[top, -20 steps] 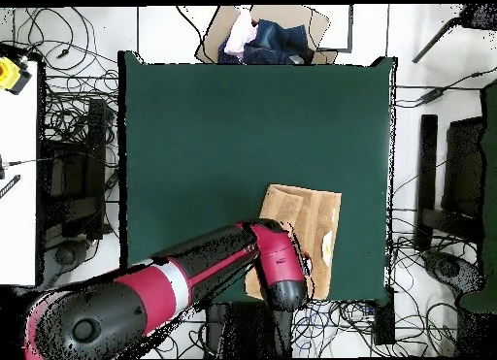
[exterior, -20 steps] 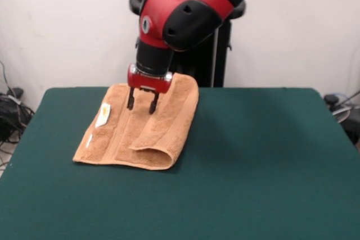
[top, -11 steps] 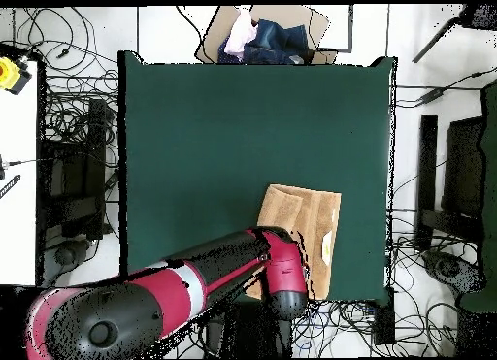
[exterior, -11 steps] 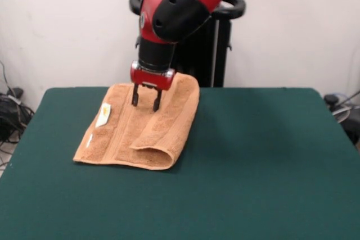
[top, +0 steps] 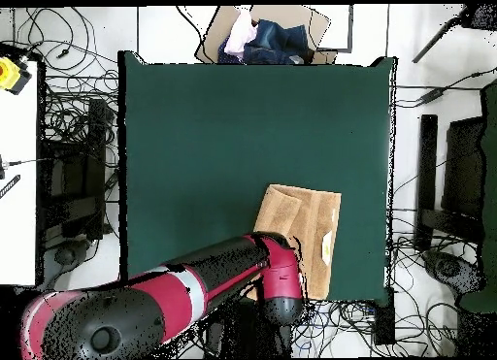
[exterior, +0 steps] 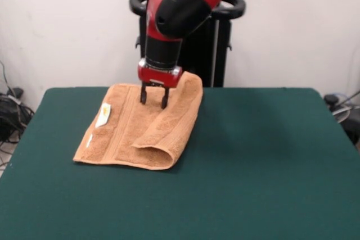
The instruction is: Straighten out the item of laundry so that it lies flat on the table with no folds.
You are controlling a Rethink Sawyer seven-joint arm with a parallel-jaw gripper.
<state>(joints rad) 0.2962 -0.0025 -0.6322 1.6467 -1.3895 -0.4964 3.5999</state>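
Small light orange-tan terry-cloth towel (exterior: 140,127) lies on the large rectangular table with the dark green felt-like top (exterior: 253,155), near the table's far edge and toward its left side in the front view. In the overhead view the towel (top: 309,225) sits close to the table's (top: 214,143) bottom right corner. Towel is not flat: its right-hand side is doubled over onto itself, making a rounded fold along that side and an open loop at the near end. Woven band stripes run lengthwise. Small white tag (exterior: 103,114) lies on the flat left part, near the left edge of the cloth.

Red and black arm's gripper (exterior: 153,98) hangs over the towel's far end, by the folded ridge. Two dark fingers (exterior: 143,94) point down, set apart with a gap between them, nothing between them; tips are just above or barely touching the cloth, cannot tell which
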